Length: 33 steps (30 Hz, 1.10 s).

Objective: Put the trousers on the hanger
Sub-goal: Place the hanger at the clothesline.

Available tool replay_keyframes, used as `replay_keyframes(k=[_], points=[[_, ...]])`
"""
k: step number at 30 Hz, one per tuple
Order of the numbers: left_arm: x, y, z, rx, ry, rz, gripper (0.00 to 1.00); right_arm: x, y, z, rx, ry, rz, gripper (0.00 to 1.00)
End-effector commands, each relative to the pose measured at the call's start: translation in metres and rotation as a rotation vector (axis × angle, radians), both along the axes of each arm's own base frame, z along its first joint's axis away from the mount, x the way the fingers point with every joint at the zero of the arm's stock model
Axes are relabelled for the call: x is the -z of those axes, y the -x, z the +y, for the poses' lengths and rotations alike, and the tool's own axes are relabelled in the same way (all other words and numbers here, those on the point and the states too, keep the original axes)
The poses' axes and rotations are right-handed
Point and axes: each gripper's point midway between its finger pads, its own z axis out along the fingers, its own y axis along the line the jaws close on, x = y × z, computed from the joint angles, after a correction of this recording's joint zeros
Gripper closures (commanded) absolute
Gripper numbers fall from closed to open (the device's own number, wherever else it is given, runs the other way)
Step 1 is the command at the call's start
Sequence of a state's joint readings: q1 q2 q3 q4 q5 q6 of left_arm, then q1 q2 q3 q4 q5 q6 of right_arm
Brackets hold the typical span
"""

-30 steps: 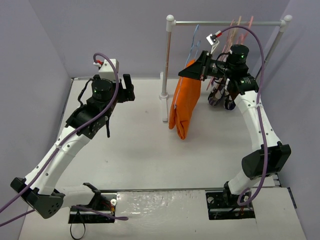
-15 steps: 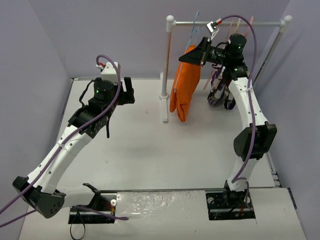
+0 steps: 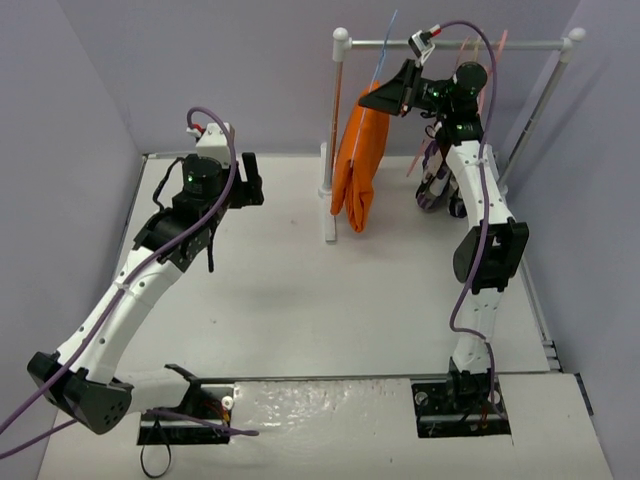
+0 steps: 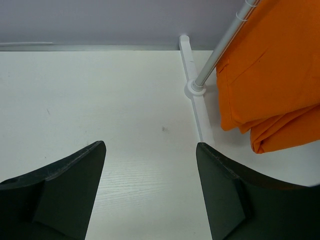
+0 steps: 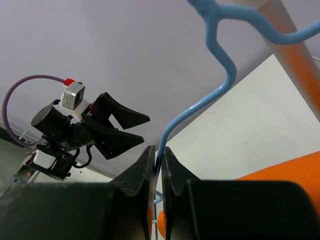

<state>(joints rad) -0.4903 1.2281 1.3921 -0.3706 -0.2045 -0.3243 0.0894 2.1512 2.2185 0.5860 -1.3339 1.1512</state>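
Note:
The orange trousers [image 3: 358, 165] hang folded over the light-blue hanger [image 3: 385, 55], held up at the left end of the clothes rail [image 3: 455, 44]. My right gripper [image 3: 396, 92] is shut on the hanger's sloping arm; in the right wrist view the blue wire [image 5: 220, 85] rises from between the closed fingers [image 5: 142, 170], with orange cloth [image 5: 295, 170] at the lower right. The trousers' lower end [image 4: 270, 90] shows in the left wrist view beside the rack's post [image 4: 222, 45]. My left gripper [image 3: 250, 178] is open and empty over the table, left of the rack.
The white rack has a left post [image 3: 333, 140] on a foot [image 4: 192, 75] and a right post [image 3: 545, 95]. Pink hangers [image 3: 480, 55] and a patterned purple garment [image 3: 440, 185] hang further right on the rail. Grey walls enclose the table.
My right gripper has moved the hanger and trousers back, toward the rail. My left arm has barely moved.

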Motion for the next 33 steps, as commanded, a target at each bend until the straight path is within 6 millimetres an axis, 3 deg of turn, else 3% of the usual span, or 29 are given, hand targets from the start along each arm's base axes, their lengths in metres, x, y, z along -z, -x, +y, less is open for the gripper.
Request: replay_keyframes(k=[1,24,33], points=[[-0.028,0.000,0.006,-0.005,0.059,-0.075,0.30,-0.064,0.027,-0.013,0.032,-0.042,-0.318,1.00],[-0.016,0.006,0.012,-0.013,0.074,-0.044,0.30,0.013,-0.023,-0.018,0.161,0.013,-0.074,1.00],[-0.013,0.011,0.017,-0.020,0.079,-0.038,0.30,0.010,-0.027,-0.024,0.269,0.022,-0.072,1.00]])
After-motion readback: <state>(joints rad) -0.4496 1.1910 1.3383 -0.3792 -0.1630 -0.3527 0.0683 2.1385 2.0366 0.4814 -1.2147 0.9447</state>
